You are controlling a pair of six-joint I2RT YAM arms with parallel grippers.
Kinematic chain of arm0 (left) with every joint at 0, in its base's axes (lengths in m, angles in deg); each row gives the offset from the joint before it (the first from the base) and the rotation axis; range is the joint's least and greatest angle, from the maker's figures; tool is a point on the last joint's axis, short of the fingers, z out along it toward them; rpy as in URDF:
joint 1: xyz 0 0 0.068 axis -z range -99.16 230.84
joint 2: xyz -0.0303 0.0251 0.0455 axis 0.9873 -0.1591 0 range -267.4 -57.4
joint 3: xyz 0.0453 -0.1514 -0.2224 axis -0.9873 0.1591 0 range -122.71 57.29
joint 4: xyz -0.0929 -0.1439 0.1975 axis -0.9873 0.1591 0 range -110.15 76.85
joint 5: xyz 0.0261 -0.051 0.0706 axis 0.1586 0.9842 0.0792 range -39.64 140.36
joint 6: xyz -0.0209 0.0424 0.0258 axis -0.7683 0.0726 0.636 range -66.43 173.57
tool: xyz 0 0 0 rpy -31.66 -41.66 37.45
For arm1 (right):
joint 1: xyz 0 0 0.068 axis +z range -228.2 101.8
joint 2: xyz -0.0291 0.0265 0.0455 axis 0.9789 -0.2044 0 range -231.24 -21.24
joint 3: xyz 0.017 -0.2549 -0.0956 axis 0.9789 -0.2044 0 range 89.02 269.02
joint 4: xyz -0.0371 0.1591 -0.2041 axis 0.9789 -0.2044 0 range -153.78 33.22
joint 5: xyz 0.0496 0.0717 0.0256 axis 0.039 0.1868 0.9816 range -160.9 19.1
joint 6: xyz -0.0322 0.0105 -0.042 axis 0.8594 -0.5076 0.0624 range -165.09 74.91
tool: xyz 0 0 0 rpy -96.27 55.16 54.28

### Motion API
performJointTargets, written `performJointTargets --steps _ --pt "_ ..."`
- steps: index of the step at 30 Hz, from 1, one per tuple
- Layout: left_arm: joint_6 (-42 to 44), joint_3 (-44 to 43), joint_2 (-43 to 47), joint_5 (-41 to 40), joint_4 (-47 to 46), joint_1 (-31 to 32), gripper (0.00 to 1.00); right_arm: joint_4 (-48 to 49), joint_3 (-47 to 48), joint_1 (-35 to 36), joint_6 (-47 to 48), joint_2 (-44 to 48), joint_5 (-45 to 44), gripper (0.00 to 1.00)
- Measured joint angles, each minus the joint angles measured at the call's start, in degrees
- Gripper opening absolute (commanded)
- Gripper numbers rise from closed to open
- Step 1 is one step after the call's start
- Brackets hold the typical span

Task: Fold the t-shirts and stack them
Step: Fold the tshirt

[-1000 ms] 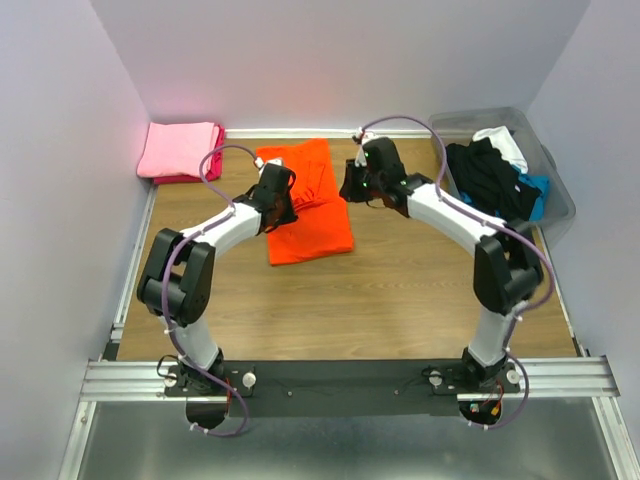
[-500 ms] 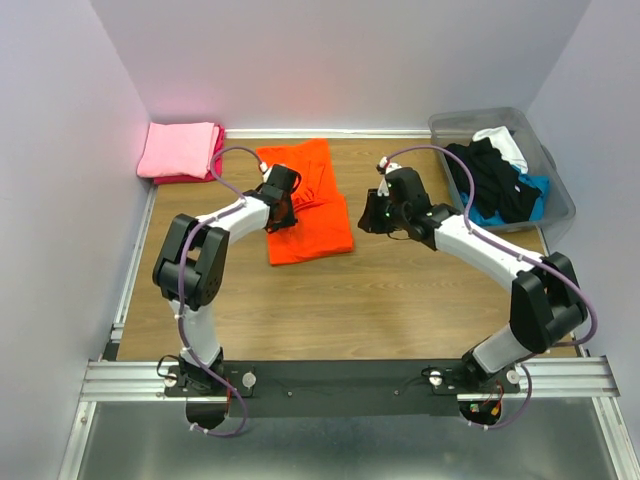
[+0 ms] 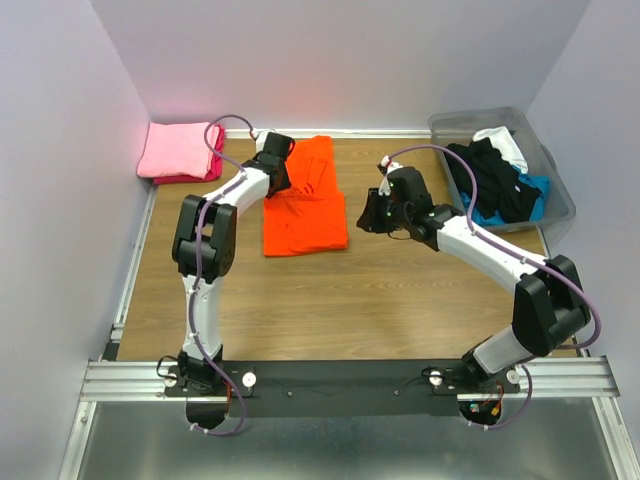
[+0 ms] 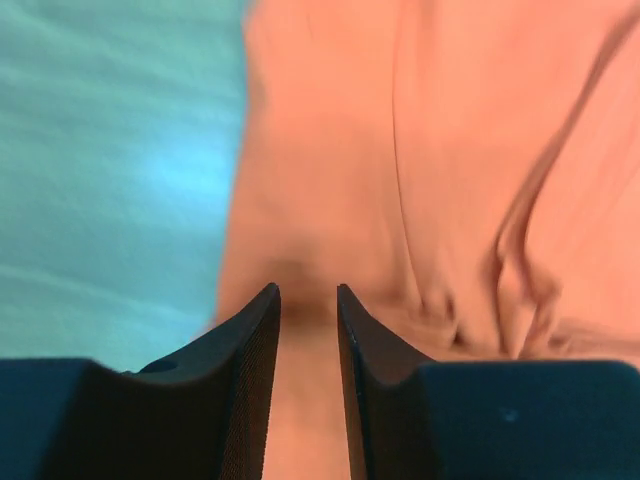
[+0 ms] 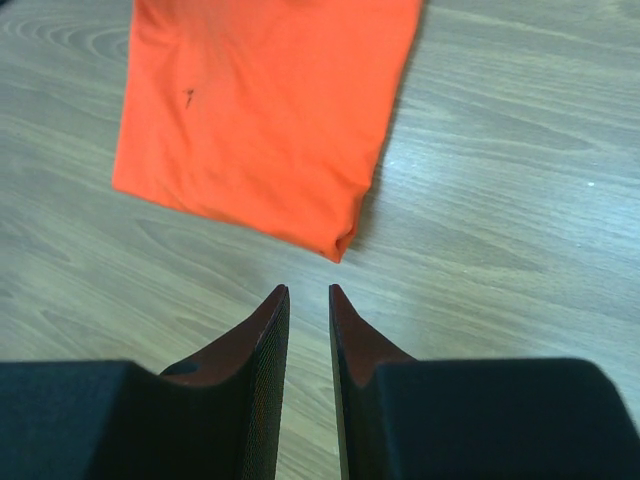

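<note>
The bright orange t-shirt lies folded into a long rectangle on the wooden table, left of centre. My left gripper is at the middle of its left edge. In the left wrist view, blurred, its jaws stand close together with orange cloth between them. My right gripper hovers over bare wood just right of the shirt. In the right wrist view the gripper is narrowly open and empty, and the shirt's near corner lies ahead of it.
A folded light pink shirt rests on a magenta one in the far left corner. The translucent grey bin at the far right holds black, white and blue shirts. Walls close the table on three sides.
My left gripper moved toward the far wall and the orange shirt turned and straightened with it. My right gripper drew back from the shirt's right edge and now moves slowly.
</note>
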Motion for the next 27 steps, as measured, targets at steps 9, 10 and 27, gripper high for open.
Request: performJointTargets --steps 9,10,27 --pt "1.4 3.5 5.2 -0.3 -3.5 -2.8 0.79 1.1 3.0 0.0 -0.7 -6.8 7.2 0.30" --pt "1.4 6.1 7.5 0.4 -4.2 -2.8 0.79 1.7 3.3 0.0 -0.8 -8.0 8.6 0.30" --pt "-2.4 42.3 27.9 18.9 -12.6 -2.5 0.42 15.8 8.0 -1.6 -4.2 -26.3 28.8 0.26"
